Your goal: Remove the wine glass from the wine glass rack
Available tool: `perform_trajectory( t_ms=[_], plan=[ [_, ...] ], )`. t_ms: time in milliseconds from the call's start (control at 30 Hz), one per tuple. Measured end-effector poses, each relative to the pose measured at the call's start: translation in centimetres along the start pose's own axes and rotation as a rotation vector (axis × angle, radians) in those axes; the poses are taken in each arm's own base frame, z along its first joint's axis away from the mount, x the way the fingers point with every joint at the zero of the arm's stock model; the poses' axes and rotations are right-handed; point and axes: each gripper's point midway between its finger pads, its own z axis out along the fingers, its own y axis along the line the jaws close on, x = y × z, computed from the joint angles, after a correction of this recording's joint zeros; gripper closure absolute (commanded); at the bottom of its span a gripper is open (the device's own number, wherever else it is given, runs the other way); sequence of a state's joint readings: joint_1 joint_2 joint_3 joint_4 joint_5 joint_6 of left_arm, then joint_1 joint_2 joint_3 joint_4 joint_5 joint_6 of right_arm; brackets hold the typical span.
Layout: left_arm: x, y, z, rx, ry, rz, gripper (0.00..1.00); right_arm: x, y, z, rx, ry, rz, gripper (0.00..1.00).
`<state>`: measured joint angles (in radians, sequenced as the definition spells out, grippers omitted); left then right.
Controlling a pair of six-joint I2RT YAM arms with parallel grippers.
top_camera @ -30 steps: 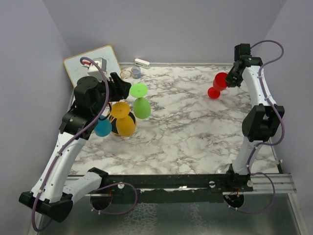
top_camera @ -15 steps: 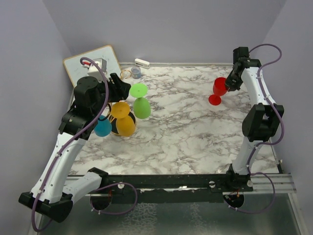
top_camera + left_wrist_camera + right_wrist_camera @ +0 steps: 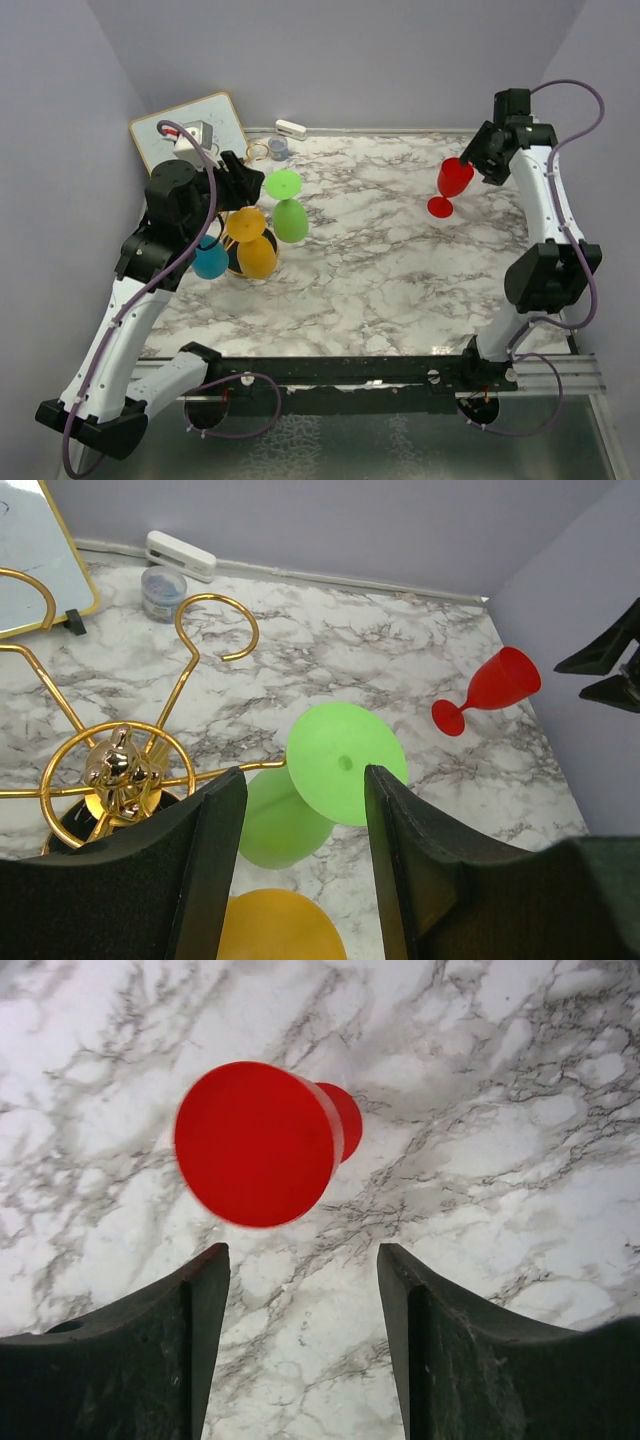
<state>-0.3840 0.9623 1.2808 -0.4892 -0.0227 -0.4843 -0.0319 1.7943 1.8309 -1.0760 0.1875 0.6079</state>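
Draws back and to the right since a moment ago: right pincer (image 3: 482,156) spread wide, gripping nothing, with the red wine glass (image 3: 449,186) set on its foot on the marble surface (image 3: 380,270), well apart from the wine glass rack (image 3: 115,770). Shows, from overhead, the blue glass (image 3: 210,262), yellow glass (image 3: 257,258) and green glass (image 3: 290,218) crowding the rack, hiding nearly all its wire. Shows, from the left wrist, what overhead misses — gold curled hooks, the small figure on the stem, the green glass hanging foot-up from one wire, framed by the left pincer (image 3: 305,772), released; cannot tell any contact. Cuts the yellow glass at the lower edge there. Gives, from the right wrist, only the red bowl from above — foot half hidden behind it.
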Motion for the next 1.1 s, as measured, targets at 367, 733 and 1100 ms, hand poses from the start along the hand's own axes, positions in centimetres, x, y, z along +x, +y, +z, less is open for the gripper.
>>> perform_trajectory(
  t_ms=[367,733,1100],
  plan=[
    [-0.2,0.5,-1.8,-0.013,-0.051,-0.012,0.46,4.6,10.8,-13.6,-0.672,-0.08,-0.165,0.27],
    [-0.4,1.0,-3.6,-0.027,-0.083,-0.026,0.46,20.0,25.3,-22.6,-1.188,0.19,-0.468,0.29],
    [-1.2,0.8,-5.0,-0.021,-0.126,-0.048,0.47,19.7,27.5,-24.3,-1.323,0.229,-0.391,0.38]
  ],
)
